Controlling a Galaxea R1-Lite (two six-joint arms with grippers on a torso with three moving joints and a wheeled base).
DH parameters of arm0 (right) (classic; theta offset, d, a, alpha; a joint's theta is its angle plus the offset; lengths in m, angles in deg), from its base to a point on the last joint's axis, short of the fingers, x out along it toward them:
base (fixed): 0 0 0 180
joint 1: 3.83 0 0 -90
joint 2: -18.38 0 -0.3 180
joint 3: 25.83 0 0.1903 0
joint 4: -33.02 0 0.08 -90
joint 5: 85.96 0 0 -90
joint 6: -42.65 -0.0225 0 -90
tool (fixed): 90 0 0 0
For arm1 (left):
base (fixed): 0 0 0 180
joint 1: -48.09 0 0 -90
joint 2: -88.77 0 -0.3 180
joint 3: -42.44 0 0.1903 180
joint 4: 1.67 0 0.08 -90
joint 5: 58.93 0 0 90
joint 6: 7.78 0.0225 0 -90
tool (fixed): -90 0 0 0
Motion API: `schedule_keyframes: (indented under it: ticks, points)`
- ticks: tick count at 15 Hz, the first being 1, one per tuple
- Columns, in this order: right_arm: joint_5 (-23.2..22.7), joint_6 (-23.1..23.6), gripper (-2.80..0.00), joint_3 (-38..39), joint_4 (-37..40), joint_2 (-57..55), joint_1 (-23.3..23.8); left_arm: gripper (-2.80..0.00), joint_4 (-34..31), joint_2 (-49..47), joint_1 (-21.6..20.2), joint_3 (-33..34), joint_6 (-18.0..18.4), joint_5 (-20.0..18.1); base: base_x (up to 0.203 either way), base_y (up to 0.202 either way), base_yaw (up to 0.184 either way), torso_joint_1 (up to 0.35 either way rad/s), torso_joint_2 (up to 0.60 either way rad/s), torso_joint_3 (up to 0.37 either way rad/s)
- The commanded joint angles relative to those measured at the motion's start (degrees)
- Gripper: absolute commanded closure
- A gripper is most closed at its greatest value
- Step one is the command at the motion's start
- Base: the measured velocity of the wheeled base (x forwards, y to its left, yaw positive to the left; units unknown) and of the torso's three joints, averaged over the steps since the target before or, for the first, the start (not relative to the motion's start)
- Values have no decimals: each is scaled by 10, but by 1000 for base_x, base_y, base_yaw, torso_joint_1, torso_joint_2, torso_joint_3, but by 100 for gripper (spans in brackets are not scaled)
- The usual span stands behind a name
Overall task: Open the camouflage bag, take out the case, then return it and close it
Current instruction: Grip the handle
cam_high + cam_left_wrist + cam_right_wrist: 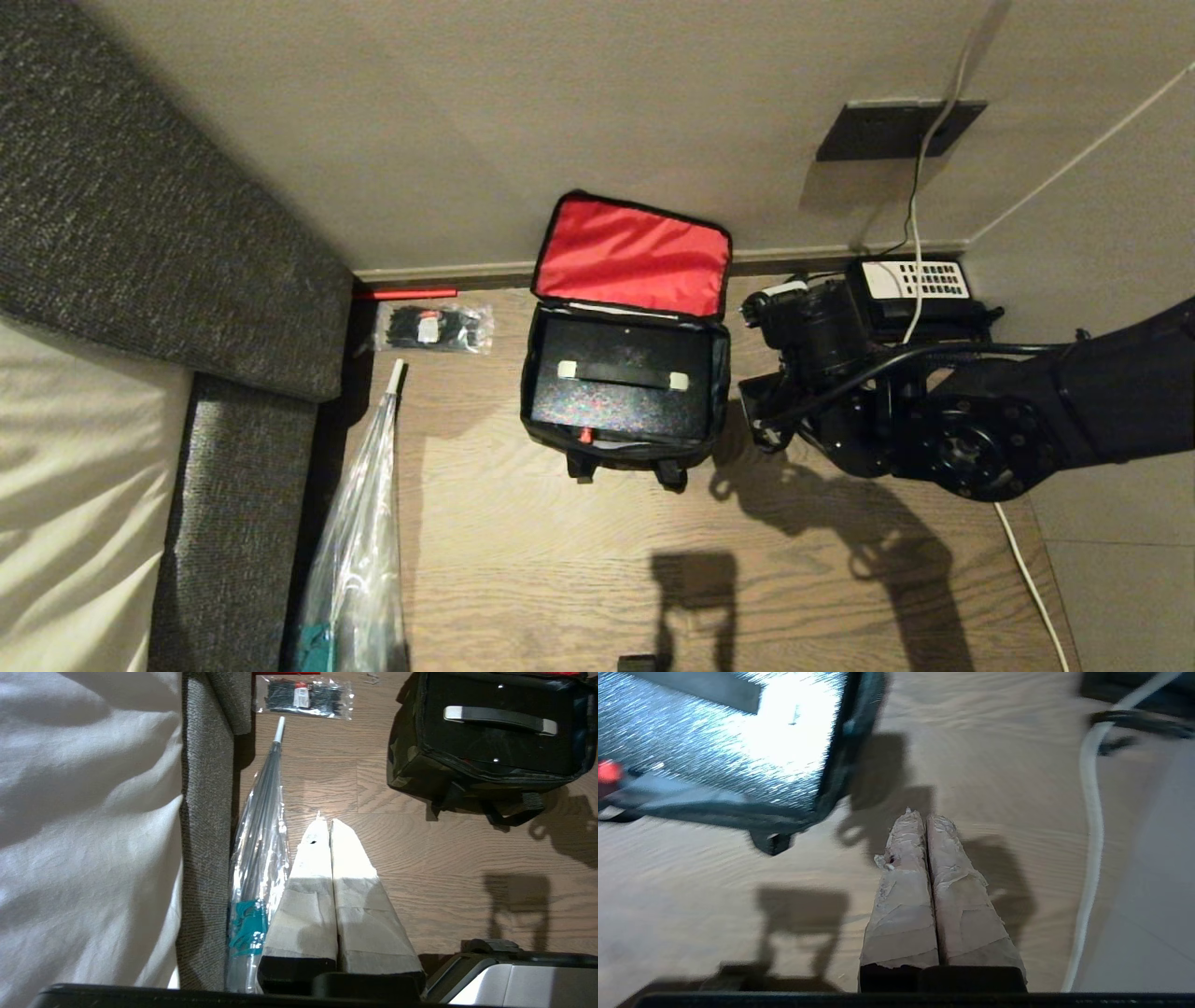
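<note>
Head view: your camouflage bag [624, 373] sits on the wood floor by the wall, red-lined lid flipped back, the case [624, 381] still inside. Its handle [624, 375] runs left-right across the picture. The right arm hangs just beside the bag's right side, so it's the nearer one.

Left wrist view: left gripper [325, 823] is pressed together, empty, well apart from the bag.

Right wrist view: right gripper [920, 816] is also pinched shut on nothing, over bare floor, the bag's corner near. You'd probably need to spread it, then swing across to the handle.
</note>
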Motion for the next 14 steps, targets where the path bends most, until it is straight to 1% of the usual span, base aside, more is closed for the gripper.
schedule_keyframes:
  ticks: [1, 2, 3, 4, 5, 6, 8, 9, 10, 12, 14]
  points:
    - [56, 4, 0, 8, -12, 14, -9, 0, 0, 1, 0, 0, 0, 0, 0, 0, 0, 0, 0, 0]
    - [59, 6, 0, -16, -13, 13, -9, 0, 0, 1, 0, 0, 0, 0, 0, 0, 0, 0, 0, 0]
    - [45, 11, 0, -36, -16, 18, -9, 0, 0, 1, 0, 0, 0, 0, 0, 0, 0, 0, 0, 0]
    - [32, 17, 0, -31, -17, 22, -14, 0, 0, 1, 0, -1, 0, 0, 0, 0, 0, 0, 0, 0]
    - [34, 19, 0, -6, -22, 31, -24, 0, 0, 1, 0, -1, 0, 0, 0, 0, 0, 0, 0, 0]
    - [39, 27, 0, 20, -44, 40, -33, 0, 0, 1, 0, -1, 0, 0, 0, 0, 0, 0, 0, 0]
    - [45, 50, 0, 10, -113, 13, -36, 0, 0, 1, 0, 0, 0, 0, 0, 0, 0, 0, 0, 0]
    - [47, 54, 0, 17, -123, 9, -37, 0, 0, 1, 0, 0, 0, 0, 0, 0, 0, 0, 0, 0]
    - [50, 58, 0, 37, -108, 22, -39, 0, 0, 1, 0, 0, 0, 0, 0, 0, 0, 0, 0, 0]
    - [51, 59, 0, 41, -89, 19, -40, 0, 0, 1, 0, -1, 0, 0, 0, 0, 0, 0, 0, 0]
    - [51, 59, 0, 37, -88, 17, -40, 0, 0, 1, 0, 0, 0, 0, 0, 0, 0, 0, 0, 0]
